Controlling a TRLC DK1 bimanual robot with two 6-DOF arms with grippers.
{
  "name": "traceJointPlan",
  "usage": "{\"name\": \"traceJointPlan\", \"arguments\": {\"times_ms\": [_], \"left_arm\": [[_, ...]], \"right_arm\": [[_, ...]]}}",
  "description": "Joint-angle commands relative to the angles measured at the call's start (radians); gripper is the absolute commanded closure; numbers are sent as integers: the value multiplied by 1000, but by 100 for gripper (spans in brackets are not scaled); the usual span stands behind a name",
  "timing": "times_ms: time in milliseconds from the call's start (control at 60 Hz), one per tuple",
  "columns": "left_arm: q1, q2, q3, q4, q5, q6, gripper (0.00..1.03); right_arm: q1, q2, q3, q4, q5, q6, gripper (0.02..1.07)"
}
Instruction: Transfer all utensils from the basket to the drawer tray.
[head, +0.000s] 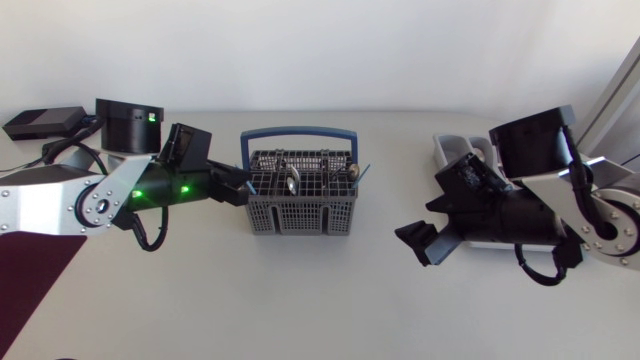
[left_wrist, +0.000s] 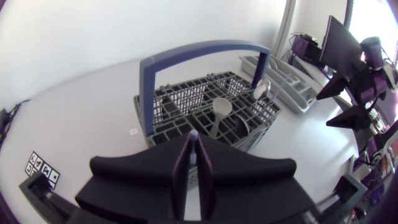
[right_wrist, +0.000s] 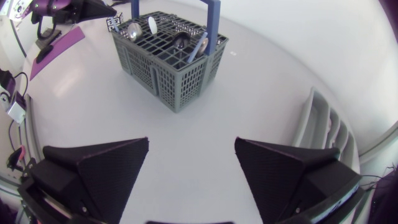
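Note:
A grey basket (head: 300, 208) with a blue handle stands mid-table and holds several utensils, among them a spoon (left_wrist: 222, 107). At its left edge my left gripper (head: 243, 186) is shut; in the left wrist view the fingers (left_wrist: 193, 165) pinch a thin light blue utensil handle (left_wrist: 193, 134), whose lower part is hidden. In the right wrist view the basket (right_wrist: 168, 81) shows spoons and a blue-handled piece (right_wrist: 200, 46). The grey drawer tray (head: 452, 150) lies at the right, partly under my right arm. My right gripper (head: 425, 240) is open with nothing in it, between basket and tray.
A flat black device (head: 40, 122) sits at the back left. A dark purple mat (head: 30, 275) covers the near left corner. The tray (left_wrist: 286, 84) lies past the basket from the left gripper.

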Motion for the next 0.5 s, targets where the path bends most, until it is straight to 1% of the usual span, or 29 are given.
{"name": "traceJointPlan", "arguments": {"times_ms": [0,417,483], "left_arm": [[-7,-56,51,-18,8,-17,99],[-13,-293,216,-259,8,-22,99],[-25,-334,241,-299,8,-36,99]], "right_arm": [[11,-18,-33,-1,6,-21,7],[31,-93,-33,-35,6,-40,7],[36,-114,-28,-49,6,-43,7]]}}
